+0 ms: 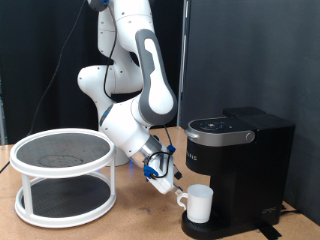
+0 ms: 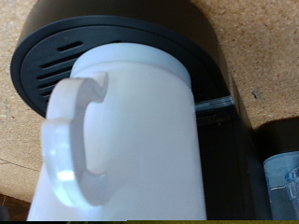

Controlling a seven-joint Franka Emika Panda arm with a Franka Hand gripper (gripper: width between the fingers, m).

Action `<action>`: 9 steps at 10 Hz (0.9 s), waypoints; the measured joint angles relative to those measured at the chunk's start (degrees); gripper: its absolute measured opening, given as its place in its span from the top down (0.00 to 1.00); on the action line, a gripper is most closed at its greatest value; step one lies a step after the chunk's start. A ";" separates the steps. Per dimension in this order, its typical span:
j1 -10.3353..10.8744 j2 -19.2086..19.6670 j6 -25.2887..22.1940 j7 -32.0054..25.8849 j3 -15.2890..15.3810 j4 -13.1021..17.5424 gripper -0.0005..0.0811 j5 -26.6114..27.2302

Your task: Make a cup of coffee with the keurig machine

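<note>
The white cup (image 1: 199, 203) stands upright on the round drip base of the black keurig machine (image 1: 238, 160), under its spout, with its handle (image 2: 70, 140) turned toward the arm. The machine's lid is down. My gripper (image 1: 173, 184) hangs low just to the exterior view's left of the cup, right by the handle, and looks open with nothing between its fingers. In the wrist view the cup (image 2: 140, 140) fills the picture, with the ribbed black drip base (image 2: 56, 51) behind it. Only part of one finger (image 2: 282, 182) shows at the edge.
A white round two-tier tray stand (image 1: 65, 175) with dark shelves stands on the wooden table (image 1: 140, 225) at the exterior view's left. The robot's base and arm rise behind it. A black curtain closes the back.
</note>
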 joint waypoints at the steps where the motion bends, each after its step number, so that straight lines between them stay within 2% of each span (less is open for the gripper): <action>1: 0.02 0.14 0.00 0.28 0.00 0.22 0.09 -0.09; 9: 0.90 0.39 -2.43 1.49 1.85 0.40 0.09 -1.78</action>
